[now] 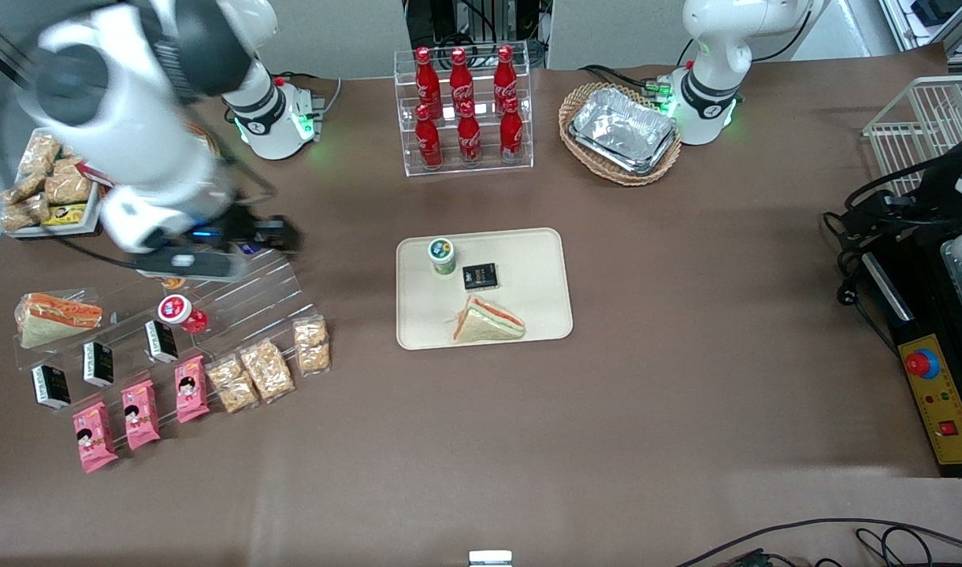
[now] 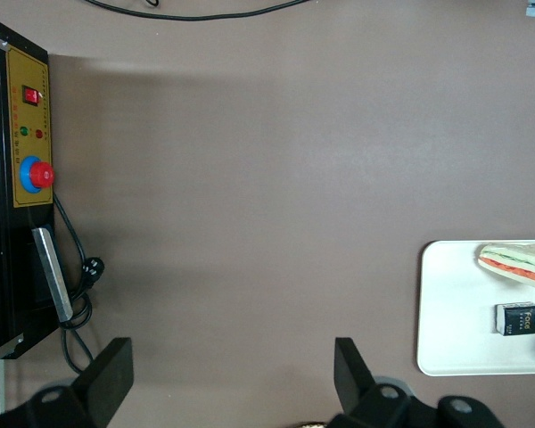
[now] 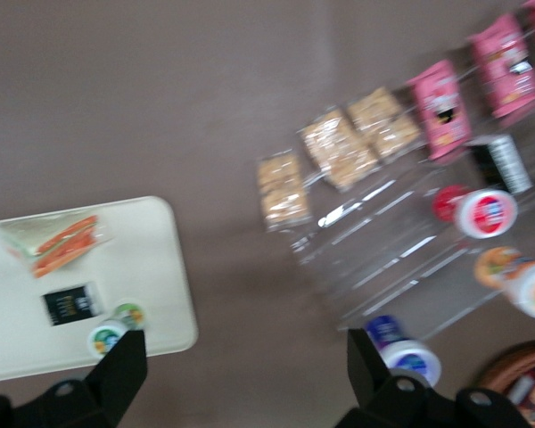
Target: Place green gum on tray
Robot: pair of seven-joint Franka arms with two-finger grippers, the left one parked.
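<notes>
While the green gum (image 1: 442,255) stands on the tray (image 1: 544,260), the gripper (image 3: 241,357) — fingers spread, empty — hangs well apart, above the clear rack (image 1: 244,287).

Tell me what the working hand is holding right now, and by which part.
Nothing. The hand is open and empty above the clear acrylic rack. The green cylindrical gum canister stands on the beige rectangular tray.

Glossy white arm shells with black joint bands, green-lit base rings, and a black gripper (image 1: 280,232)

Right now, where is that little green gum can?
The green gum stands on the beige tray, beside a small black packet; the claw is away, above the clear snack rack.
</notes>
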